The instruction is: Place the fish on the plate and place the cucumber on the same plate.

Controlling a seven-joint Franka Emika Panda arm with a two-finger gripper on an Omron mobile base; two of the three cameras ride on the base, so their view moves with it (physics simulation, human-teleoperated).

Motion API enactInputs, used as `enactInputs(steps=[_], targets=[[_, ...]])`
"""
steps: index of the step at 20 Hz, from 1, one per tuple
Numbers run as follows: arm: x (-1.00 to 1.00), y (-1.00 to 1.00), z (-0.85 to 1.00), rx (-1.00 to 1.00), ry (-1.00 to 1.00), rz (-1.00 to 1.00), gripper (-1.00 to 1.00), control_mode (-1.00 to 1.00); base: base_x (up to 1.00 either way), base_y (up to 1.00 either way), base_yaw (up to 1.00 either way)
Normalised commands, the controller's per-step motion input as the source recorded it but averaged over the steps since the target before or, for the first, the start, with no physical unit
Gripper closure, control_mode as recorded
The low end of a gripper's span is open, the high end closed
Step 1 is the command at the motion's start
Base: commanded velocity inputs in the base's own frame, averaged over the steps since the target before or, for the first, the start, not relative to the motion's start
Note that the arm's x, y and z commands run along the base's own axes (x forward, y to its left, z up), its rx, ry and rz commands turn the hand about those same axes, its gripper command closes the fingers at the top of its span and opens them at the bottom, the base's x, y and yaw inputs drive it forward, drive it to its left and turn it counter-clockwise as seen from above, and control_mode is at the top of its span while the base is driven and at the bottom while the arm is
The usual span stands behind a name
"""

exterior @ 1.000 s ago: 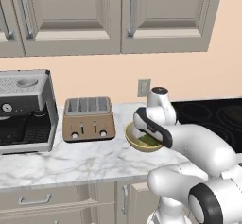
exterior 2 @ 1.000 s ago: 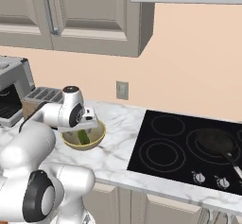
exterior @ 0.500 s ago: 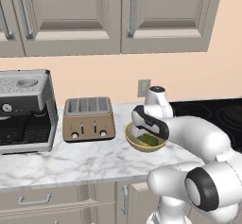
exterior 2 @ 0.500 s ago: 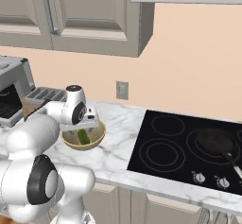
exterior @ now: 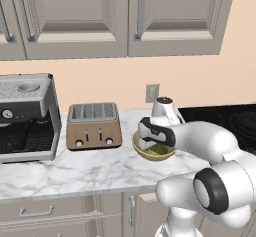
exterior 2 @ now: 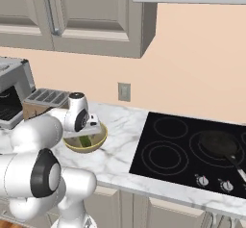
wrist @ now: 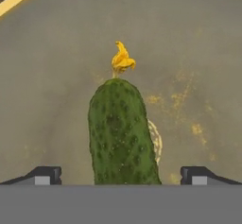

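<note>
A dark green cucumber (wrist: 120, 128) with a yellow flower tip lies inside the yellow-tan bowl (exterior: 142, 154) on the marble counter. My gripper (wrist: 120, 176) is lowered into that bowl and stands open, with one fingertip on each side of the cucumber and a gap to each. From the base views the hand (exterior: 150, 140) covers much of the bowl (exterior 2: 99, 142), and a bit of the green cucumber (exterior: 160, 150) shows under it. The fish and the plate are out of view.
A tan toaster (exterior: 94, 126) stands left of the bowl, and a steel coffee machine (exterior: 25, 118) is farther left. To the right lies the black cooktop (exterior 2: 178, 147) with a black frying pan (exterior 2: 218, 144). Cabinets hang above.
The hand has sunk lower and slightly left into the bowl, closer to the cucumber. The bowl and the cucumber have stayed put.
</note>
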Motion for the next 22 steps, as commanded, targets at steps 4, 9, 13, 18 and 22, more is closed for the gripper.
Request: enactInputs(steps=[4, 9, 13, 18, 22], targets=[[0.06, 0.0, -0.14, 0.0, 0.0, 0.0, -1.0, -1.0, 0.0, 0.0, 0.0], [0.0, 0.0, -0.05, 0.0, 0.0, 0.0, -1.0, -1.0, 0.0, 0.0, 0.0], [0.0, 0.0, 0.0, 0.0, 0.0, 0.0, 1.0, -1.0, 0.0, 0.0, 0.0], [0.0, 0.0, 0.0, 0.0, 0.0, 0.0, 1.0, -1.0, 0.0, 0.0, 0.0], [-0.07, 0.0, 0.1, 0.0, 0.0, 0.0, 1.0, -1.0, 0.0, 0.0, 0.0]])
